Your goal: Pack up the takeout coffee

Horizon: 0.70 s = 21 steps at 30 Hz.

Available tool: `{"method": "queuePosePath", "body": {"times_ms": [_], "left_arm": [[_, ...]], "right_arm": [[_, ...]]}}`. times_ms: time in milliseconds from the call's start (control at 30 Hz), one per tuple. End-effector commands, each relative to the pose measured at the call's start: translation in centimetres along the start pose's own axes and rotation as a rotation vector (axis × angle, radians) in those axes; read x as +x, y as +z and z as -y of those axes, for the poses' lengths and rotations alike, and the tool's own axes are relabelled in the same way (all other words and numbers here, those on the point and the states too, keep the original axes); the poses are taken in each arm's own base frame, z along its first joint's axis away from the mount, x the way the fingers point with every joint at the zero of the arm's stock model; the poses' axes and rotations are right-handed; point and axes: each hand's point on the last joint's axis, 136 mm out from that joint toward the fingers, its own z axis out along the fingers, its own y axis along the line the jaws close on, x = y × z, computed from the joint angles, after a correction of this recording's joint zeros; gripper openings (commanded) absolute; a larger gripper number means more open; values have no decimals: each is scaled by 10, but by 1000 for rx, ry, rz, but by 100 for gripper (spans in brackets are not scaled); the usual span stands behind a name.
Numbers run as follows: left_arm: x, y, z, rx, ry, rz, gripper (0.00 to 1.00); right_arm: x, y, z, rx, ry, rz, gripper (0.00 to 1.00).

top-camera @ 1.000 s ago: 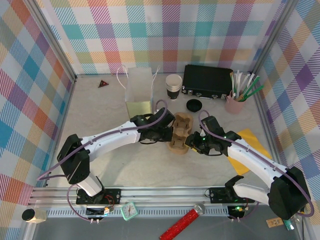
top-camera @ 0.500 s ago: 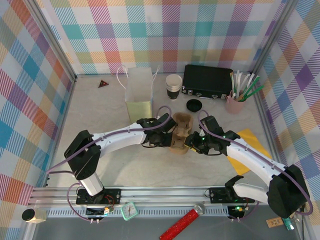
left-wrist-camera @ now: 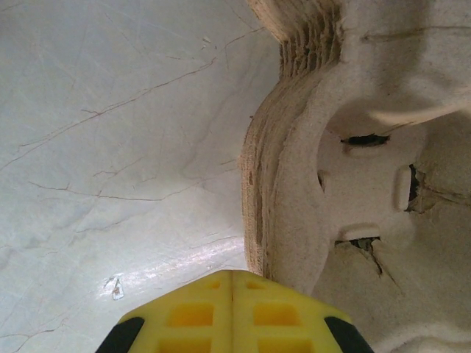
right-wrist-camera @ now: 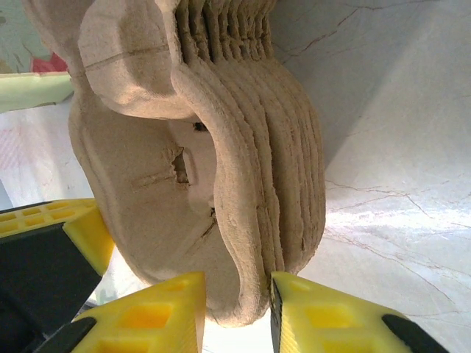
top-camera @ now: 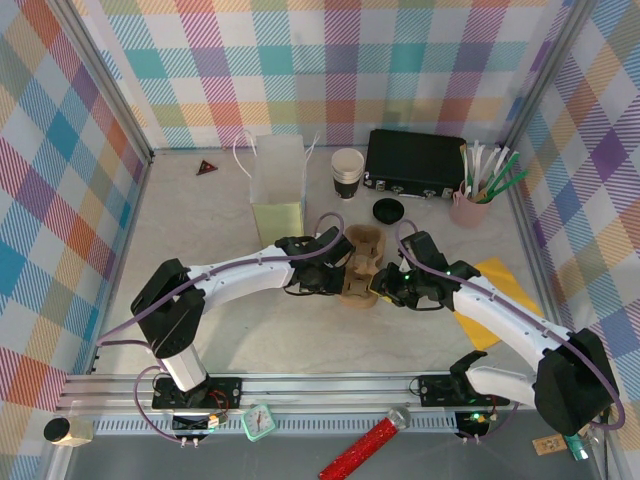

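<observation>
- Stack of brown moulded-pulp cup carriers (top-camera: pixel 362 245) sits mid-table.
- At its nine o'clock, left gripper (left-wrist-camera: pixel 232 312), fingers pressed together.
- At five o'clock, right gripper (right-wrist-camera: pixel 237 290), fingers clamped on its rim.

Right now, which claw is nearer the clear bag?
Left. The left claw sits front-right of the clear bag, beside the carrier stack; the right claw is across that stack, farther off.

Tray stack (top-camera: pixel 361 262) between left gripper (top-camera: pixel 337 278), right gripper (top-camera: pixel 379 290); cup (top-camera: pixel 347 172) behind.
</observation>
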Motion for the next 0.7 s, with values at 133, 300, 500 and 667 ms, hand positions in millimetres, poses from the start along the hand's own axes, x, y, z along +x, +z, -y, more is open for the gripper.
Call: {"method": "queuePosePath", "body": {"times_ms": [133,300,500,667], "left_arm": [[-5,-2,18,62,31,5,0],[-8,-10,24,92,33,15,0],[-11,-15,30,117,38,23,0],[-18,-27,40,159,41,46,0]], "right_arm": [[-2,-5,-18,-87,-8,5,30],[-3,-5,-21,-119,0,4,31],[-3,-5,-22,-149,15,2,31],[-1,-5,-23,-160,10,-2,31]]}}
